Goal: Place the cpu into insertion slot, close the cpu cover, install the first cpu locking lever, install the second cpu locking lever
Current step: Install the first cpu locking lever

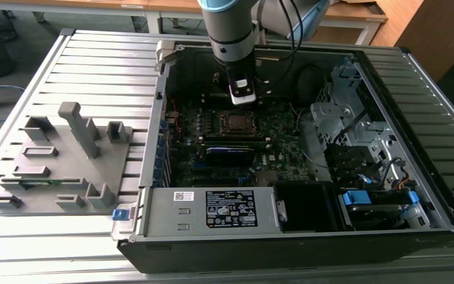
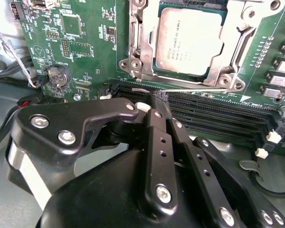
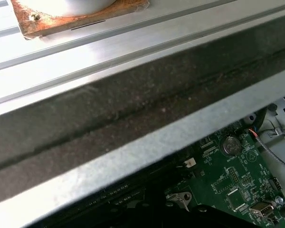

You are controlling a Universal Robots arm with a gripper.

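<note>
Gripper poised beside the seated cpu

The gripper (image 2: 160, 102) has its fingers pressed together on a thin wire lever (image 2: 180, 91) beside the insertion slot (image 1: 236, 121), a grip suited to swinging it into its catch. The cpu (image 2: 189, 42) already lies in that slot with the cpu cover (image 2: 237, 47) folded flat around it, so the chip is framed. Memory slots (image 2: 213, 114) run just beside the slot, under the gripper.

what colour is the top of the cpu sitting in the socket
Pale silver-grey metal; the cpu shows best in the second wrist view.
</note>
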